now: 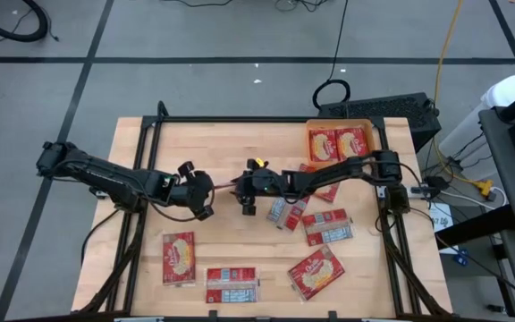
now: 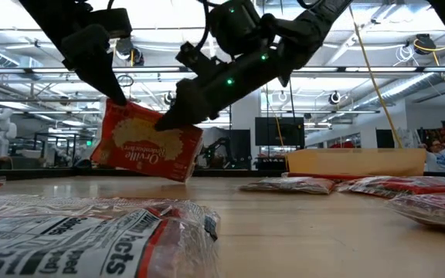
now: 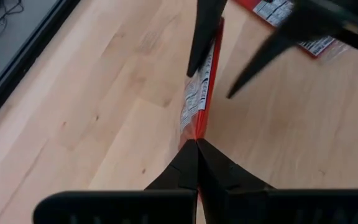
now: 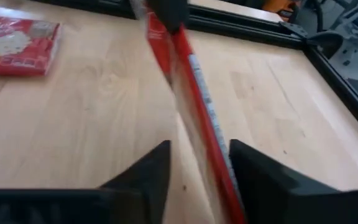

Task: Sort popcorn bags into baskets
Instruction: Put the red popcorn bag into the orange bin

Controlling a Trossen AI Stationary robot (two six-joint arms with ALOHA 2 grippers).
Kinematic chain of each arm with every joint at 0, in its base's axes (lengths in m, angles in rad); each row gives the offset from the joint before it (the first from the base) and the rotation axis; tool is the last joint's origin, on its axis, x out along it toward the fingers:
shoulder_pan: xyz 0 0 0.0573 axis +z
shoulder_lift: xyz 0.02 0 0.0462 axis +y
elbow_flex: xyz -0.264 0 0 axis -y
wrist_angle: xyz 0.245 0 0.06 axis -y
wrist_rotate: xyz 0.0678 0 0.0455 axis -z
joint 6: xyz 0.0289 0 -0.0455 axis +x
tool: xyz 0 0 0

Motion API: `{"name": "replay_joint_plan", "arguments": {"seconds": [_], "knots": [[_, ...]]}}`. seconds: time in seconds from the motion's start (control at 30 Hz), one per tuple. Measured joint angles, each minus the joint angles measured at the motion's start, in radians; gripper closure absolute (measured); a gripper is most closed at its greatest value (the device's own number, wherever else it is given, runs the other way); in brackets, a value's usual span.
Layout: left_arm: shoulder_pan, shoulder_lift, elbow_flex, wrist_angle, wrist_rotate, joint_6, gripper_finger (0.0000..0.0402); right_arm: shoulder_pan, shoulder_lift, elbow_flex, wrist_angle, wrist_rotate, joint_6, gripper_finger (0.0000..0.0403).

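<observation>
You're working on a pale wooden table (image 1: pixel 231 148) framed by black rails, grey floor around it and an open hall behind. Toward the far edge from the held popcorn bag (image 2: pixel 149 147) the wood lies bare. That bag hangs edge-on above mid-table, tilted, its long axis running between the arms. Your left gripper (image 3: pixel 197 146) is clenched on one end. Your right gripper (image 4: pixel 199 163) straddles the other with fingers apart, not visibly gripping. The orange basket (image 1: pixel 310 139), holding two bags, sits at the table's far corner beyond the right arm.
</observation>
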Motion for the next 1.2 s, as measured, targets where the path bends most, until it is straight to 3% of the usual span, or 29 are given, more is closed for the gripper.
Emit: {"name": "replay_joint_plan", "arguments": {"seconds": [0.2, 0.27, 0.5, 0.77, 0.97, 1.07, 1.2], "knots": [[0.0, 0.0, 0.0, 0.06, -0.002, 0.076, 0.0397, -0.004, -0.001, 0.0, -0.013, 0.001, -0.014, 0.0374], [0.0, 0.0, 0.0, 0.08, -0.005, 0.093, 0.0392, -0.003, -0.001, 0.0, -0.016, 0.0, -0.024, 0.0392], [-0.003, 0.0, 0.002, 0.132, -0.012, 0.165, 0.0363, -0.002, -0.047, -0.001, -0.134, -0.001, -0.036, 0.0388], [0.014, 0.055, 0.003, 0.494, -0.011, 0.319, 0.0231, -0.002, -0.189, -0.002, -0.357, -0.041, 0.019, 0.0392], [0.082, 0.195, 0.002, 0.583, 0.154, 0.347, 0.0148, 0.006, -0.223, -0.001, -0.493, -0.058, 0.05, 0.0389], [0.111, 0.269, 0.002, 0.595, 0.19, 0.337, 0.0152, 0.016, -0.223, -0.001, -0.532, -0.058, 0.046, 0.0388], [0.134, 0.345, 0.002, 0.622, 0.282, 0.358, 0.0219, 0.019, -0.22, -0.001, -0.534, -0.058, 0.056, 0.0388]]}}
